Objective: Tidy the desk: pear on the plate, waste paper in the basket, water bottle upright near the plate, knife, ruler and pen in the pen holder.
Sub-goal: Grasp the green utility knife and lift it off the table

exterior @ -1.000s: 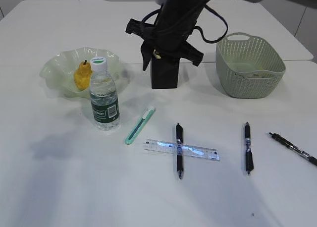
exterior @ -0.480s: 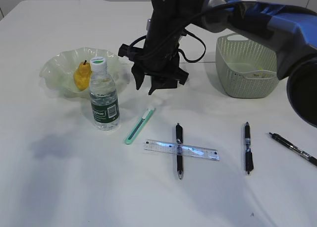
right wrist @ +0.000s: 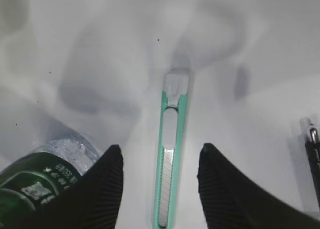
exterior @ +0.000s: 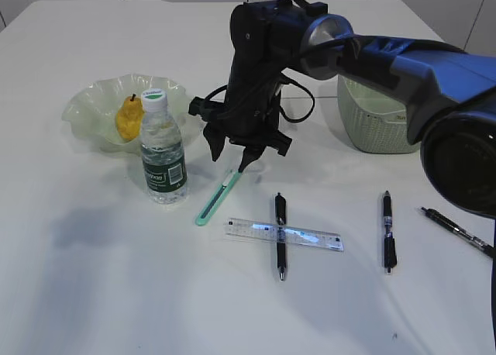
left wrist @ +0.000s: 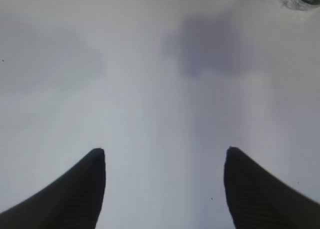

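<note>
The right pincer [exterior: 233, 158] hangs over the top end of the knife [exterior: 218, 195], its jaws apart on either side of the green handle without touching it. The knife [right wrist: 170, 154] lies flat on the white surface [exterior: 93, 277], just right of the upright water bottle [exterior: 163, 148]. The left pincer [left wrist: 164, 159] stands wide open over bare surface, holding nothing. The pear [exterior: 128, 119] sits in the plate [exterior: 85, 111] behind the bottle. The clear ruler [exterior: 284, 234] lies across a black pen [exterior: 280, 235]; two more pens [exterior: 387, 231] lie further right, in front of the basket [exterior: 372, 126].
</note>
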